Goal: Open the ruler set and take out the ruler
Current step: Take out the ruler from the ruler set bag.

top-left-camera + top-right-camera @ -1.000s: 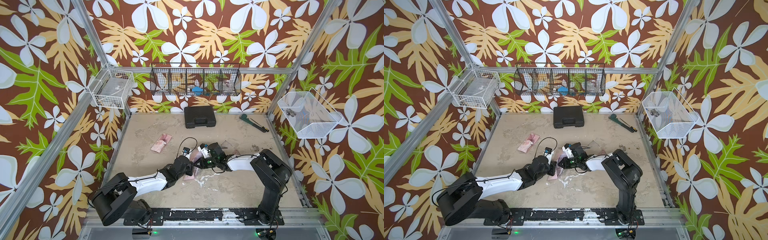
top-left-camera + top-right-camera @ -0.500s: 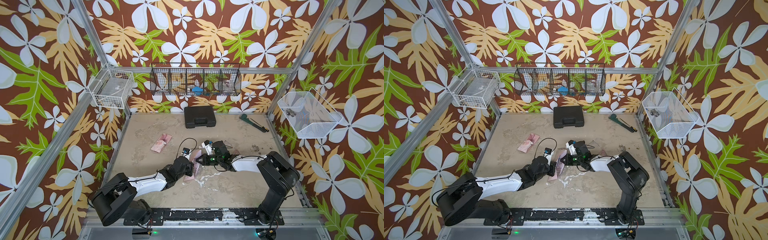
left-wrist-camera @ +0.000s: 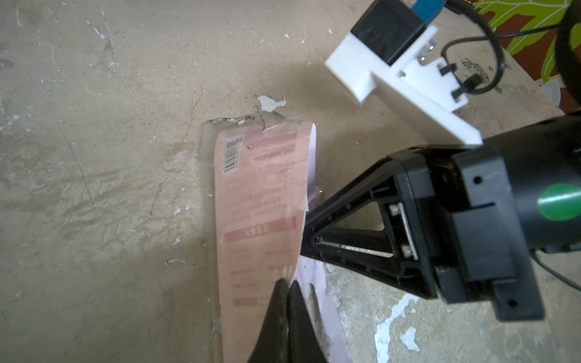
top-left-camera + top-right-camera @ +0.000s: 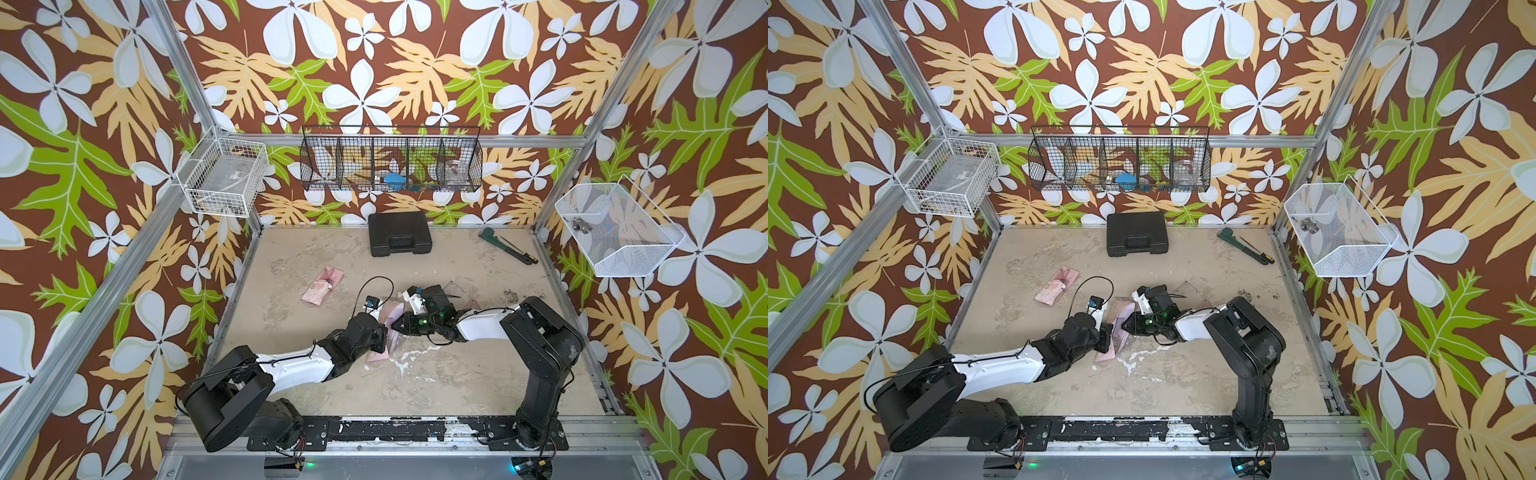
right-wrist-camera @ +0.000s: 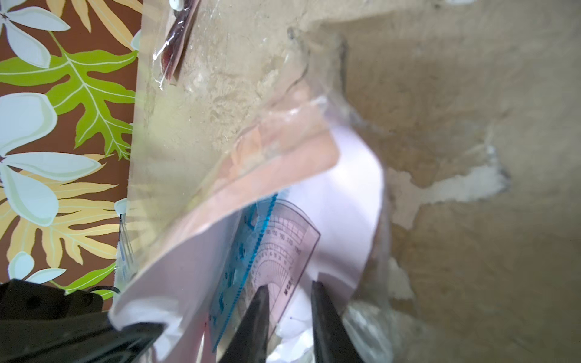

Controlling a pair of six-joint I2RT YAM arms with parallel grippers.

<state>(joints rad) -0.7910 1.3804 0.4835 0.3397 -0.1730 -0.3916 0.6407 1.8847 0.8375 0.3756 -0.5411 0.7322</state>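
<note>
The ruler set (image 4: 392, 318) is a clear sleeve with a pink card, lying mid-table in both top views (image 4: 1123, 324). My left gripper (image 3: 285, 284) is shut on the long edge of the sleeve and card, lifting that side. My right gripper (image 5: 292, 314) reaches into the sleeve's mouth from the opposite side, jaws a little apart. A blue ruler (image 5: 242, 251) and a pinkish clear protractor (image 5: 283, 242) lie inside the sleeve there. The protractor's corner lies against one finger (image 5: 259, 314); I see no grip on it.
A second pink pack (image 4: 323, 286) lies to the left and a clear flat piece (image 4: 451, 286) just behind the right wrist. A black case (image 4: 399, 233) and a pipe wrench (image 4: 505, 245) sit at the back. Wire baskets (image 4: 390, 164) hang on the walls.
My right gripper's jaws have parted after being shut, and its tips have slid a little nearer the sleeve. The left gripper has kept its hold.
</note>
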